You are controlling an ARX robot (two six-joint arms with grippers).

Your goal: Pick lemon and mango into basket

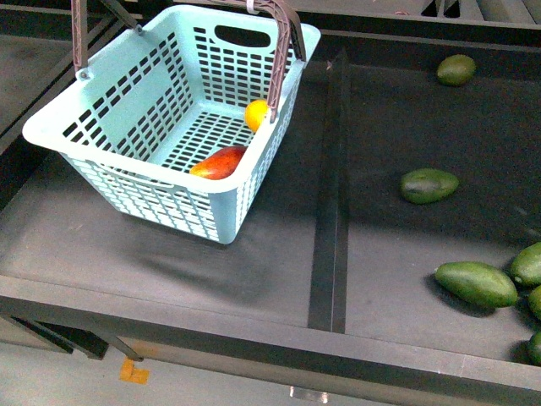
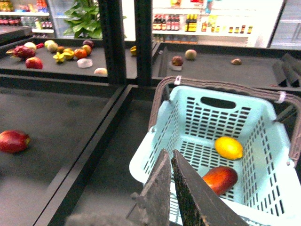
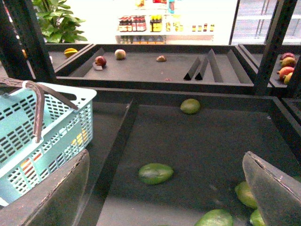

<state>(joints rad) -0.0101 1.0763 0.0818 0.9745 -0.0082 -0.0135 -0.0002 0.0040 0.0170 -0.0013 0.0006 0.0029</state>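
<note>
The light aqua basket [image 1: 135, 93] stands on the dark shelf at the left. The yellow lemon [image 1: 257, 114] lies inside it against the right wall. The red-orange mango [image 1: 219, 162] lies inside it near the front corner. In the left wrist view the basket [image 2: 263, 117] holds the lemon [image 2: 229, 147] and the mango [image 2: 220, 179]. My left gripper [image 2: 170, 155] is shut and empty, just over the basket's near rim. My right gripper [image 3: 164, 181] is open and empty above the shelf section beside the basket [image 3: 70, 108]. Neither arm shows in the front view.
Several dark green oval fruits lie on the right shelf section, one [image 1: 428, 185] in the middle, one [image 1: 456, 69] at the back, others [image 1: 475, 283] at the front right. A raised divider [image 1: 330, 203] separates the sections. A red fruit [image 2: 13, 141] lies on the shelf left of the basket.
</note>
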